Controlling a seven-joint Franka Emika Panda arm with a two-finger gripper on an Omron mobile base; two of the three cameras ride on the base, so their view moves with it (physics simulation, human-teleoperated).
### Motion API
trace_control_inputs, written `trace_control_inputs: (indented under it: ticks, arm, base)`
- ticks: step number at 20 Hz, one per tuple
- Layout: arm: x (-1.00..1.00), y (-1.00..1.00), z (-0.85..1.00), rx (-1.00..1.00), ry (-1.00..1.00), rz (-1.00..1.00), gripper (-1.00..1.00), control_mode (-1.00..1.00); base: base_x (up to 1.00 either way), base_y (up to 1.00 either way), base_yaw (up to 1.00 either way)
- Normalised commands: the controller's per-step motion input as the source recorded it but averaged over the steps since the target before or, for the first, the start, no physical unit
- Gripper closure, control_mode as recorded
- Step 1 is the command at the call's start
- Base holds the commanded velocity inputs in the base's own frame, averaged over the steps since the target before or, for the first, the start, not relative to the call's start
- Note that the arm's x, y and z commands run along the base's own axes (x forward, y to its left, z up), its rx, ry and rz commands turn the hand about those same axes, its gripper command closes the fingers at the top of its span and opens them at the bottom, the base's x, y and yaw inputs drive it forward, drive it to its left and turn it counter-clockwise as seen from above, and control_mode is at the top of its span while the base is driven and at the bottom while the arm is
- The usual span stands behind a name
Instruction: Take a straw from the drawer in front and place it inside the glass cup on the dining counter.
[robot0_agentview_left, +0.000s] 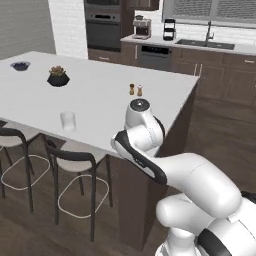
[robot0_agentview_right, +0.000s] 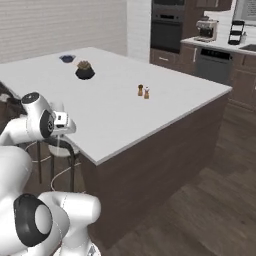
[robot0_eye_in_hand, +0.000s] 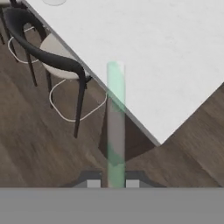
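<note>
The straw (robot0_eye_in_hand: 116, 109), a thin pale stick, juts straight out from between my gripper's (robot0_eye_in_hand: 114, 182) two finger tips, which are shut on it. In the hand view it points across the near edge of the white dining counter (robot0_eye_in_hand: 166, 52). The glass cup (robot0_agentview_left: 68, 121) stands upright near the counter's front edge, above the stools; its base (robot0_eye_in_hand: 54, 1) just shows at the top of the hand view. From the right base view, my gripper (robot0_agentview_right: 60, 133) hangs over that edge, pointing down. The drawer is out of view.
Two small shakers (robot0_agentview_left: 135, 90) stand mid-counter, with a dark plant pot (robot0_agentview_left: 58, 76) and a blue bowl (robot0_agentview_left: 20, 65) farther back. Dark bar stools (robot0_agentview_left: 75, 157) line the counter's front. An oven wall and a worktop with a sink (robot0_agentview_left: 205, 44) lie behind.
</note>
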Motion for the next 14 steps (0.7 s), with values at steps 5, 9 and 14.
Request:
trace_control_inputs:
  ticks: [5,9,14]
  arm:
    - [0.0,0.0,0.0,0.0,0.0,0.0,1.0,1.0]
    - [0.0,0.0,0.0,0.0,0.0,0.0,1.0,1.0]
    - [0.0,0.0,0.0,0.0,0.0,0.0,1.0,1.0]
  base:
    - [0.0,1.0,-0.38]
    - [-0.01,0.97,-0.43]
    - [-0.02,0.89,-0.44]
